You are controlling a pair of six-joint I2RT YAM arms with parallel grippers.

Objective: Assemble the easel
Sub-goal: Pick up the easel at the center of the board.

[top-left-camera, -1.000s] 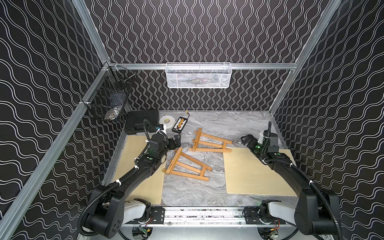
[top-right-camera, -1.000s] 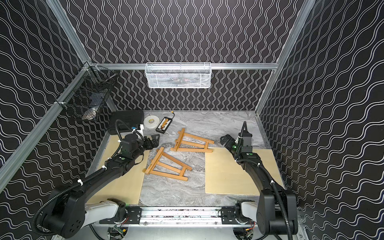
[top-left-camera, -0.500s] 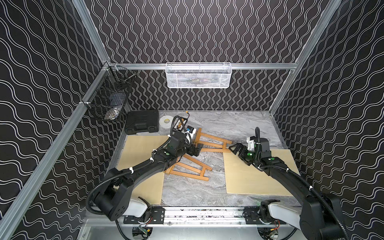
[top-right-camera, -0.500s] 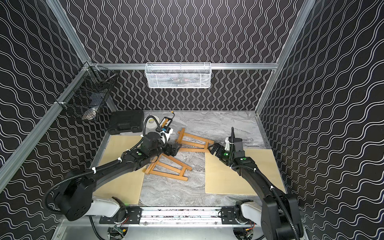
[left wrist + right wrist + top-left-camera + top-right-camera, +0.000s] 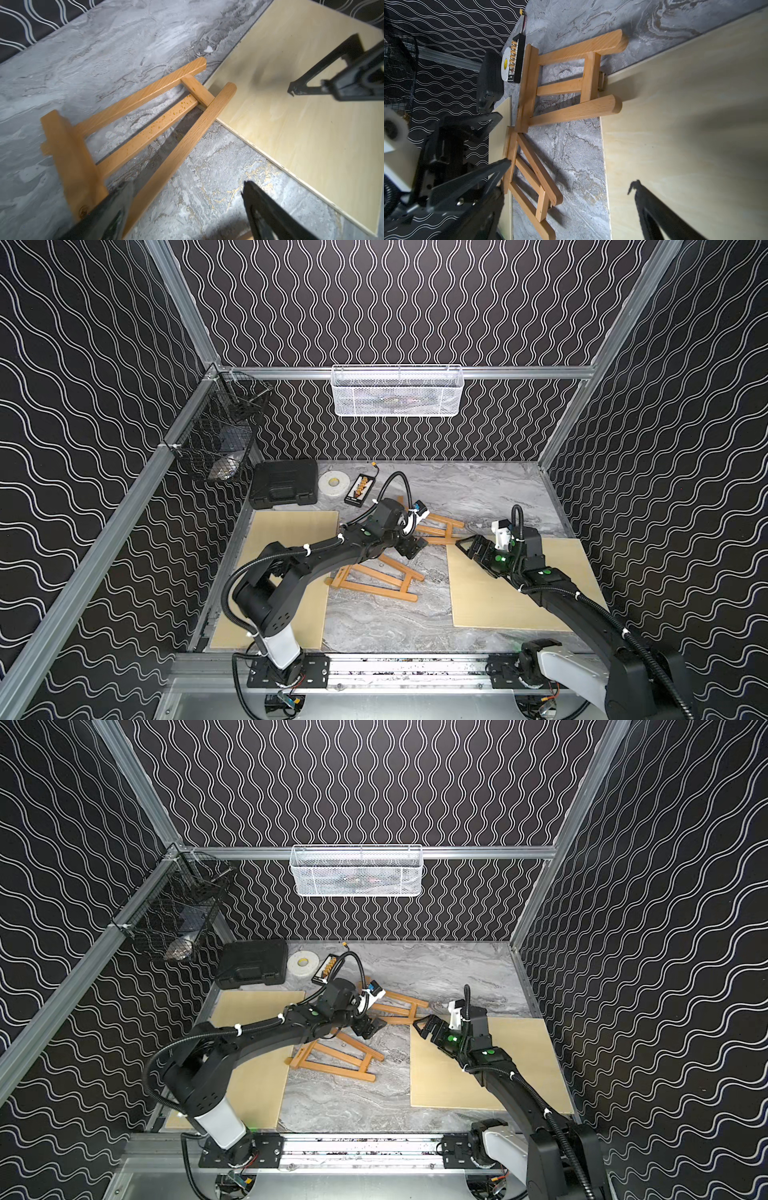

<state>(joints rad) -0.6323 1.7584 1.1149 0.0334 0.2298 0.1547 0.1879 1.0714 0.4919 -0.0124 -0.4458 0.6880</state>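
Left tool (image 5: 187,184) advanced over easel (image 5: 202,124), jaws apart

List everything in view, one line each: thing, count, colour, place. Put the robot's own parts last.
table: 1, grey marbled, floor of the cell
easels: 2, orange-brown wood, lying flat mid-table; far easel, near easel
boards: 2, pale wood, flat on the table; left board, right board
case: 1, black, back left corner
tape roll: 1, white, beside the case
connector strip: 1, black with yellow pins, beside the tape roll
mesh basket: 1, white, on the back rail
wire basket: 1, black, on the left wall rail
left gripper: 1, black, open, over the far easel
right gripper: 1, black, open, over the right board's corner
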